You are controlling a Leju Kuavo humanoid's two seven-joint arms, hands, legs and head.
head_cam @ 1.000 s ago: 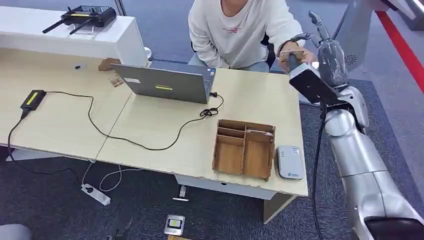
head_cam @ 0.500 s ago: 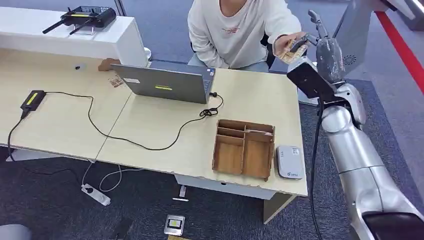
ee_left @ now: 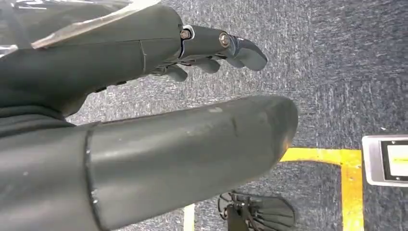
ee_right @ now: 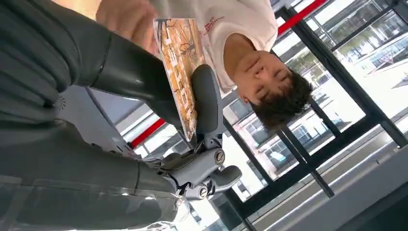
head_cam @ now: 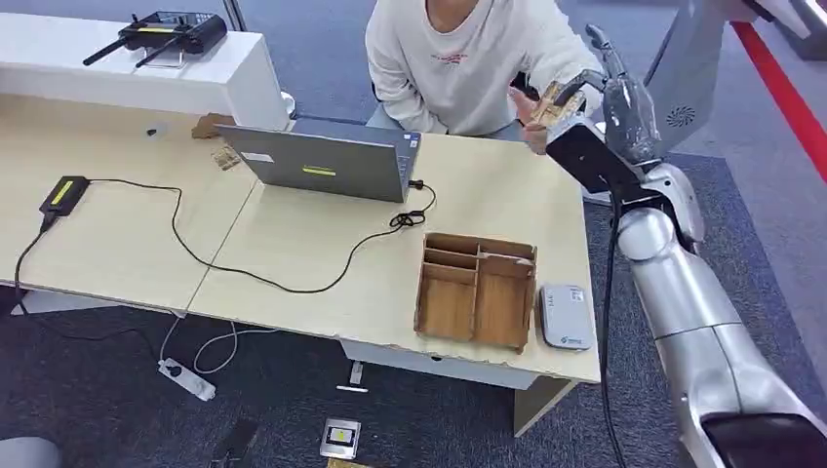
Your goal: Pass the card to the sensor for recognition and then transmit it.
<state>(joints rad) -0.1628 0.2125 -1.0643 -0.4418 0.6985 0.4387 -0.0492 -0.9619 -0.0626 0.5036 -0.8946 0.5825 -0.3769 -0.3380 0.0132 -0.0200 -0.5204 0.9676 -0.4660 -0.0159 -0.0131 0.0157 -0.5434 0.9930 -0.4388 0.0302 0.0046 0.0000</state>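
Observation:
My right hand [head_cam: 620,105] is raised past the table's far right corner, in front of a seated person. It pinches a small orange-brown patterned card [head_cam: 549,99] between thumb and a finger; the right wrist view shows the card's patterned face in that pinch, with my other fingers [ee_right: 211,175] spread. The person's hand [head_cam: 529,115] hovers just beside the card; I cannot tell whether it touches. The grey-white card sensor [head_cam: 566,316] lies flat at the table's near right corner. My left hand [ee_left: 144,96] hangs over the carpet and holds nothing, fingers loosely extended.
A wooden compartment tray [head_cam: 477,290] sits left of the sensor. A grey laptop [head_cam: 327,161] with a black cable [head_cam: 273,278] stands mid-table. A small black device [head_cam: 63,193] lies far left. A white counter [head_cam: 146,73] carries a router.
My right hand has shifted slightly left with the card. The person's hand, earlier up at the card, now sits lower beside it.

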